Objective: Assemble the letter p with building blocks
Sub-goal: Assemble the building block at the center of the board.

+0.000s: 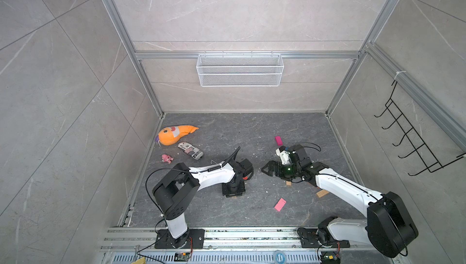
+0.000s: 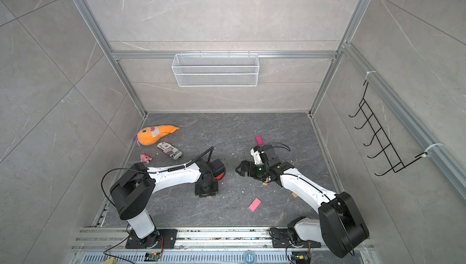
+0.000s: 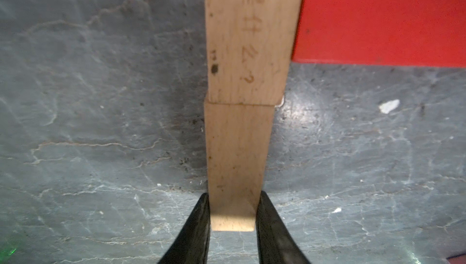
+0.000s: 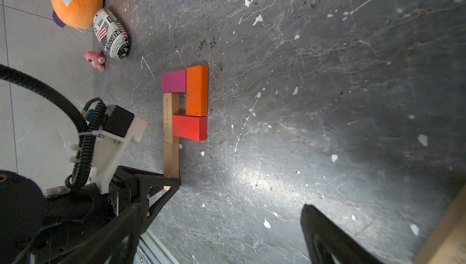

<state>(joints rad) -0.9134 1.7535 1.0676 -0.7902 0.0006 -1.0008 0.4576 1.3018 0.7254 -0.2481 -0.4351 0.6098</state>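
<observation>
In the right wrist view the letter p lies flat on the dark table. A magenta brick [image 4: 174,82], an orange brick [image 4: 197,91] and a red brick [image 4: 190,127] form its loop. Two tan bricks end to end form the stem. My left gripper [image 3: 234,194] points straight down, opening around the near end of the lower tan brick [image 3: 238,149]; this brick butts against the upper tan brick [image 3: 249,35] beside the red brick [image 3: 378,18]. My right gripper [image 1: 267,169] hovers open and empty to the right of the figure.
Loose bricks lie near the right arm: a magenta one [image 1: 278,140], a pink one [image 1: 280,204] and two tan ones [image 1: 288,183] [image 1: 322,193]. An orange plush [image 1: 174,135], a printed pouch [image 1: 190,150] and a small pink plush [image 1: 167,158] sit back left. A wire basket [image 1: 239,69] hangs on the back wall.
</observation>
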